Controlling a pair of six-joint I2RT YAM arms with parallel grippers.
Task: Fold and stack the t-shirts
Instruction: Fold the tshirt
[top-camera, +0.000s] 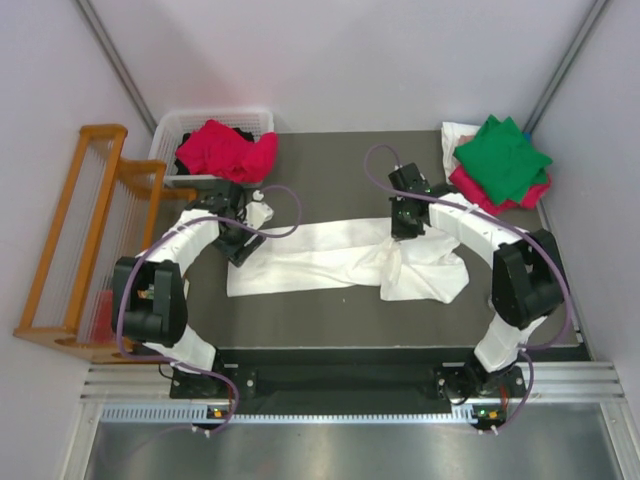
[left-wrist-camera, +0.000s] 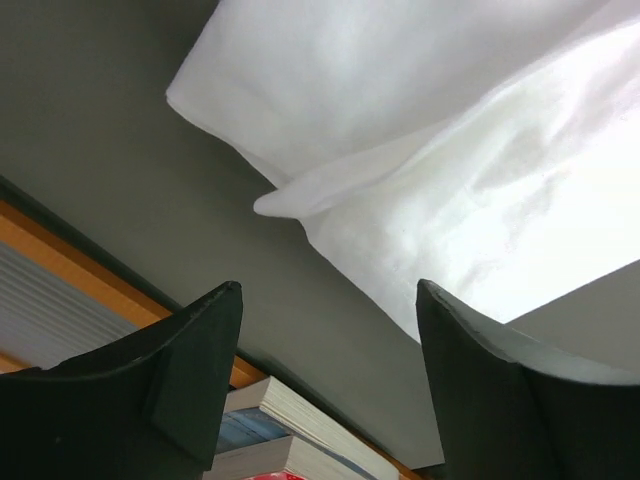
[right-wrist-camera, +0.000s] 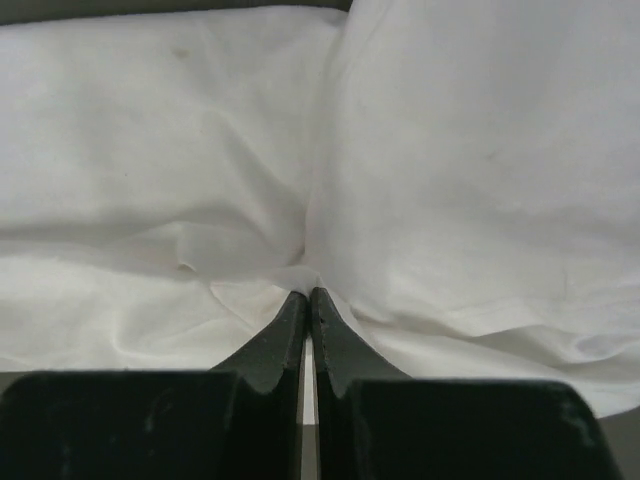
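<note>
Across the table (top-camera: 320, 170), a white shirt (top-camera: 310, 258) lies stretched nine to three o'clock. Left gripper (left-wrist-camera: 330, 300) gapes empty at nine; right gripper (right-wrist-camera: 308, 296) pinches the shirt at three.

We are seeing the green t-shirt (top-camera: 503, 150) covering most of the crimson t-shirt (top-camera: 470, 185) under it. The left arm (top-camera: 190, 235) is hiding the back left corner of the white t-shirt (top-camera: 300, 262). In the left wrist view, the bottom edge is cutting off some books (left-wrist-camera: 290, 425), and the white cloth is running past the top.
</note>
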